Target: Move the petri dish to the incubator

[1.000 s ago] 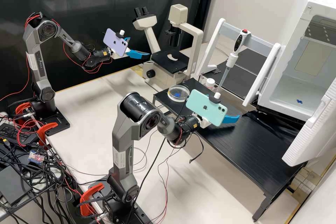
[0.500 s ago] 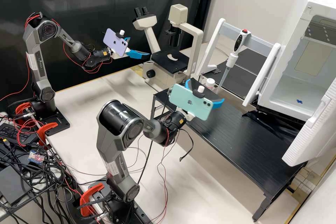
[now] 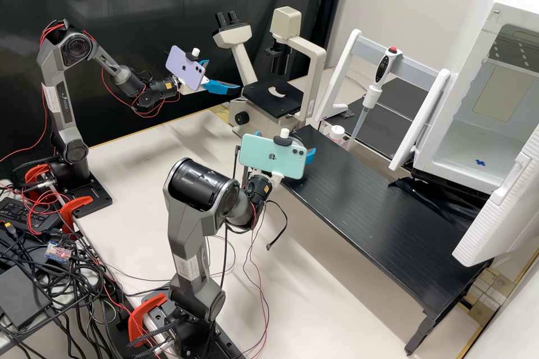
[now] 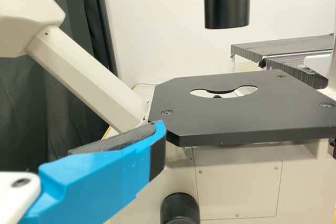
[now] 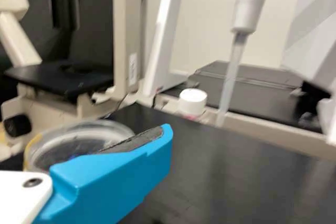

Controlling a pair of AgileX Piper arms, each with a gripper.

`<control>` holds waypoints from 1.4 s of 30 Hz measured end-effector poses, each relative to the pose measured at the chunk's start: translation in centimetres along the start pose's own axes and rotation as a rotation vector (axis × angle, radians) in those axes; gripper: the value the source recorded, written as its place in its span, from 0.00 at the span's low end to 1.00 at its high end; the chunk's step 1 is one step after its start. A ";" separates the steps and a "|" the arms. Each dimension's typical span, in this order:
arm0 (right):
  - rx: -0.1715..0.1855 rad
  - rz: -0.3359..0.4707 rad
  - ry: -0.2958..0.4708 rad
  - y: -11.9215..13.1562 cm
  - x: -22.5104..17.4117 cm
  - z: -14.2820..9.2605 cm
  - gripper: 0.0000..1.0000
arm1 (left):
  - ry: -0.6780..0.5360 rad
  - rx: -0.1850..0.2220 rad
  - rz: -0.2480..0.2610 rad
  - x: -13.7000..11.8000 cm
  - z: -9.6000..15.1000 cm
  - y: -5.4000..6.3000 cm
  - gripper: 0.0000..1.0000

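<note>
Wears dark grey housings [image 3: 191,230], glossy black joint caps [image 3: 193,185], pale labels [image 3: 185,267], small orange-yellow stickers [image 3: 266,189], thin red wires [image 3: 46,123] and a looped black cable [image 3: 286,216]; ends in bright blue fingers [image 5: 115,182], dark-padded, on white mounts [image 5: 21,195], with a dark screw [image 5: 32,182] showing on the right one.

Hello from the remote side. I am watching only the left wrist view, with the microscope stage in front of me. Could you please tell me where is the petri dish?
Observer: The petri dish is on the black raised table, partly behind a blue finger of the right arm in the right wrist view.

Operator: Thank you. And the incubator, is its door open or closed?

Observer: In the high view, the door of the incubator stands open.
</note>
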 end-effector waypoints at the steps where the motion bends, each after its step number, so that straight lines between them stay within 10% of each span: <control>1: -0.002 -0.015 -0.004 -0.4 0.1 0.1 1.00 | 0.000 0.000 0.000 0.0 0.0 0.0 1.00; 6: 0.003 -0.037 -0.028 -1.1 0.7 0.6 1.00 | 0.000 0.000 0.000 0.0 0.0 0.0 1.00; 7: 0.007 -0.037 -0.036 -1.2 0.7 0.8 0.00 | 0.000 0.000 0.000 0.0 0.0 0.0 1.00; 42: 0.031 -0.012 -0.041 -0.9 1.1 1.3 0.00 | 0.000 0.000 0.000 0.0 0.0 0.0 1.00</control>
